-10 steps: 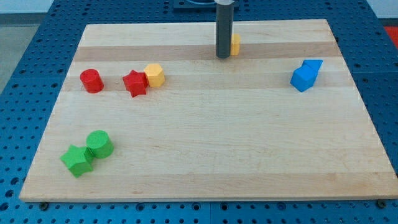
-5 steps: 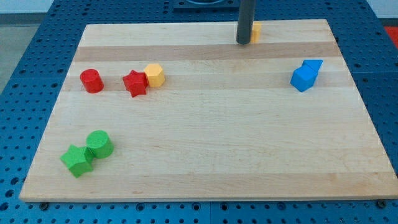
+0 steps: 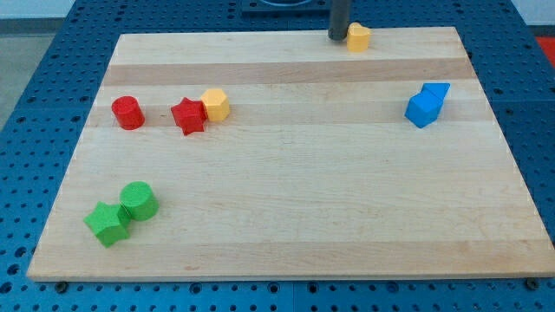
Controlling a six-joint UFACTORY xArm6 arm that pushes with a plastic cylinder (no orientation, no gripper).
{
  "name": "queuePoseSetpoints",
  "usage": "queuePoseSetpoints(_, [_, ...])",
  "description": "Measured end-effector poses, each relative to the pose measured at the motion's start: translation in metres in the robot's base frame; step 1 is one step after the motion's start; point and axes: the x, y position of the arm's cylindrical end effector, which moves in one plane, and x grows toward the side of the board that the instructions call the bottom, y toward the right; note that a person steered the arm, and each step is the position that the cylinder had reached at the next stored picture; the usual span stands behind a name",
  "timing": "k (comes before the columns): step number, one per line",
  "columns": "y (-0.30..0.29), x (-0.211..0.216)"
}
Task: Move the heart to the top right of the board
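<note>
A small yellow block (image 3: 357, 37), the heart by its outline, lies at the top edge of the wooden board (image 3: 286, 217), a little right of centre. My tip (image 3: 337, 38) stands just to its left, touching or almost touching it. The rod rises out of the view's top.
A red cylinder (image 3: 127, 113), a red star (image 3: 188, 115) and a yellow hexagonal block (image 3: 215, 104) lie at the left. Two blue blocks (image 3: 426, 104) sit together at the right. A green star-like block (image 3: 107, 224) and a green cylinder (image 3: 139, 201) lie at the bottom left.
My tip has moved up and to the right along the top of the board. The yellow heart has slid with it towards the top edge and to the right.
</note>
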Motion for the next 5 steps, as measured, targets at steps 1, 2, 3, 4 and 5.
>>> queuePoseSetpoints(1, [0.010,0.000])
queuePoseSetpoints(2, [0.022,0.005])
queuePoseSetpoints(3, [0.032,0.010])
queuePoseSetpoints(4, [0.046,0.012])
queuePoseSetpoints(5, [0.046,0.019])
